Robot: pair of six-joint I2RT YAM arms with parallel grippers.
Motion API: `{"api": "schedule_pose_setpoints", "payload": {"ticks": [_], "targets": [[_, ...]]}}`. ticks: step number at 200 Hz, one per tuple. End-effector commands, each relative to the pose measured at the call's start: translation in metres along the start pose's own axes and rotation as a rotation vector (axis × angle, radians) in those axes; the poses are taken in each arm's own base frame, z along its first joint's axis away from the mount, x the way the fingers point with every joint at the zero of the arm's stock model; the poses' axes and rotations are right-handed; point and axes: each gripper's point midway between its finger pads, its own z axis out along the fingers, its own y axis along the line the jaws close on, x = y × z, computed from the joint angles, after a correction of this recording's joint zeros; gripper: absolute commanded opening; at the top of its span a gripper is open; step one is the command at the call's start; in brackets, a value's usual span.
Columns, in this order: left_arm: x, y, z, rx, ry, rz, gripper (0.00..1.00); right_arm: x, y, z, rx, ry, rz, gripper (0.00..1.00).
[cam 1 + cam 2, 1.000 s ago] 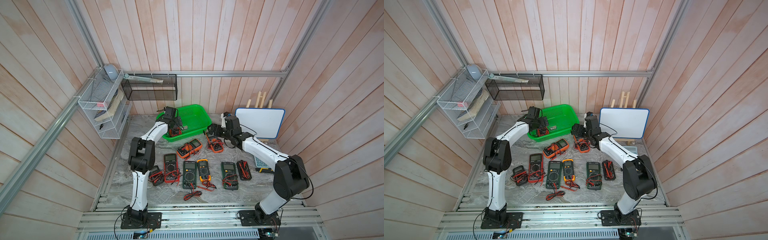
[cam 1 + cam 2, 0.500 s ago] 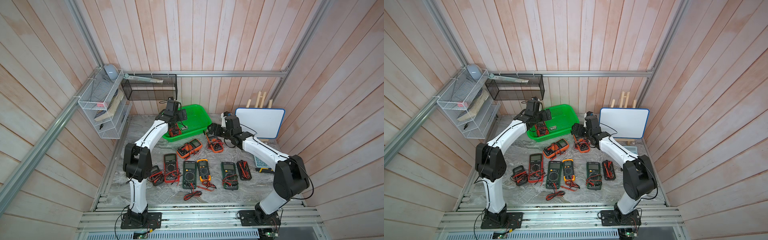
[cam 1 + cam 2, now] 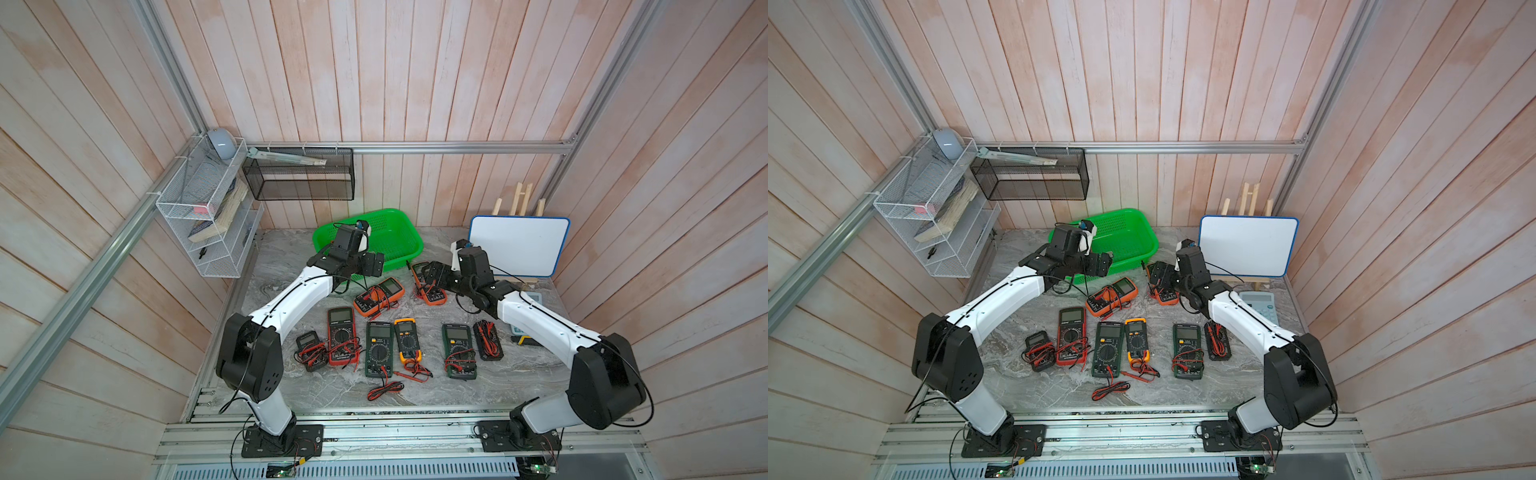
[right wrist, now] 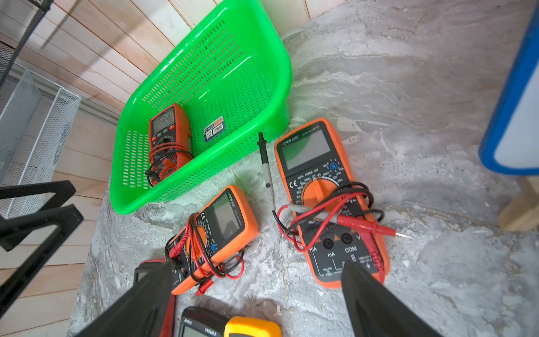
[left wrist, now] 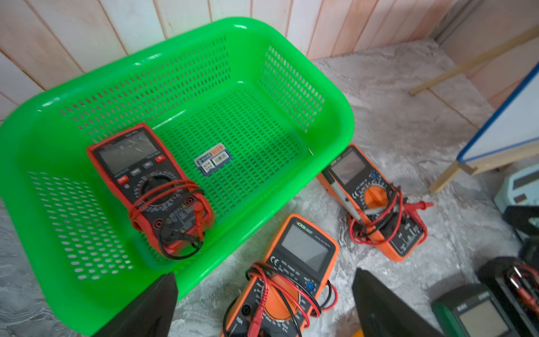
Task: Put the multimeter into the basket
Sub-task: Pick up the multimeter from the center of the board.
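The green basket [image 3: 399,232] [image 5: 335,96] [image 4: 280,58] stands at the back of the table. A red multimeter [image 5: 145,181] [image 4: 169,131] wrapped in its leads lies inside it, apart from both grippers. My left gripper [image 3: 370,264] [image 5: 264,274] hangs open and empty over the basket's front rim, above an orange multimeter [image 3: 380,293] [image 5: 300,256] on the table. My right gripper [image 3: 432,272] [image 4: 256,265] is open and empty too, hovering beside a second orange multimeter [image 3: 430,291] [image 4: 320,189] with loose probes.
Several more multimeters lie in a row nearer the front, among them a red one [image 3: 343,336], a green one [image 3: 379,349] and a yellow one [image 3: 408,338]. A whiteboard [image 3: 517,245] leans at the back right. A white wire rack [image 3: 208,220] and a black mesh bin [image 3: 299,178] hang on the walls.
My left arm has risen from the basket and drawn back toward the front, leaving the red multimeter lying inside. The right arm has moved slightly.
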Motion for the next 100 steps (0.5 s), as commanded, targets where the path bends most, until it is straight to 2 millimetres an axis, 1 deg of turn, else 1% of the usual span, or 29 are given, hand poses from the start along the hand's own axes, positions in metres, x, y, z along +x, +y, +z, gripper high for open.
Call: {"api": "schedule_pose_setpoints", "payload": {"ticks": [1,12,32,58,82,100], "targets": [[0.033,-0.021,0.008,0.058,0.117,0.126,1.00,0.008,-0.007,-0.010,0.036,0.002,0.021,0.96],[0.047,-0.029,0.015,0.080,0.170,0.158,1.00,0.011,-0.008,-0.012,0.037,0.002,0.024,0.96],[0.063,-0.034,0.025,0.087,0.232,0.210,1.00,0.015,-0.010,-0.014,0.027,0.000,0.030,0.96],[0.083,-0.032,0.034,0.084,0.318,0.267,1.00,0.016,-0.009,-0.014,0.016,-0.002,0.024,0.96],[0.092,-0.028,0.037,0.073,0.350,0.293,1.00,0.017,-0.009,-0.018,0.010,-0.011,0.024,0.96],[0.094,-0.031,0.038,0.091,0.355,0.291,1.00,0.018,-0.010,-0.024,0.004,-0.023,0.024,0.96]]}}
